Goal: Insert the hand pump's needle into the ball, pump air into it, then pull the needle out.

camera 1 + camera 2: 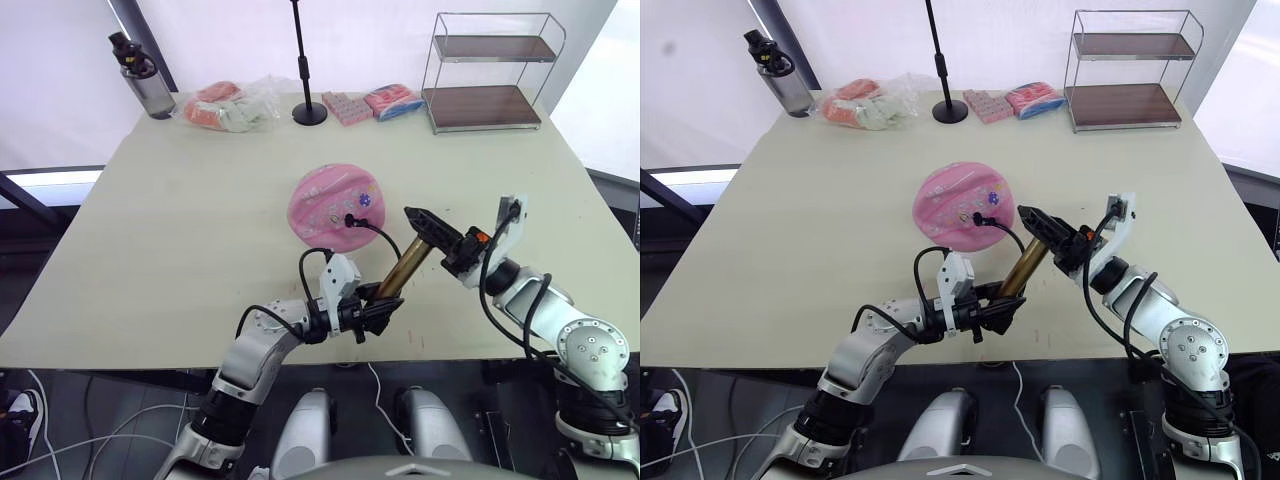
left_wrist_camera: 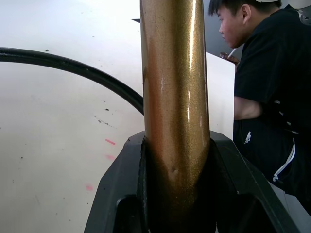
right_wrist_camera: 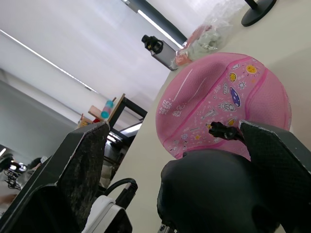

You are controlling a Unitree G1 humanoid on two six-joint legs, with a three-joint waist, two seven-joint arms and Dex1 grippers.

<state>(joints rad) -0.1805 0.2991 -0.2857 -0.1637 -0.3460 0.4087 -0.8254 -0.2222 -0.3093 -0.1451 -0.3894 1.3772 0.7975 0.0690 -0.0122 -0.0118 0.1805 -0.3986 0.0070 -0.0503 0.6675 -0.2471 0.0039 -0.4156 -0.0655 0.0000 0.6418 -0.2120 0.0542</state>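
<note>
The pink ball [image 1: 335,203] lies dented near the table's middle. The hand pump [image 1: 405,268] leans between my grippers, its gold cylinder tilted up to the right. My left gripper [image 1: 375,312] is shut on the cylinder's lower end [image 2: 175,160]. The black T-handle [image 3: 214,194] sits between the fingers [image 3: 73,174] of my right gripper [image 1: 440,240], which stands open, a gap showing on one side. The thin black hose [image 1: 385,240] curves from the pump to a small black fitting [image 3: 221,130] resting on the ball. The needle itself is hidden.
Along the far edge stand a grey bottle [image 1: 148,80], a clear bag of packets [image 1: 228,105], a black stand [image 1: 308,110], more packets [image 1: 370,103] and a wire shelf [image 1: 485,75]. A person in black [image 2: 272,97] is beyond the table.
</note>
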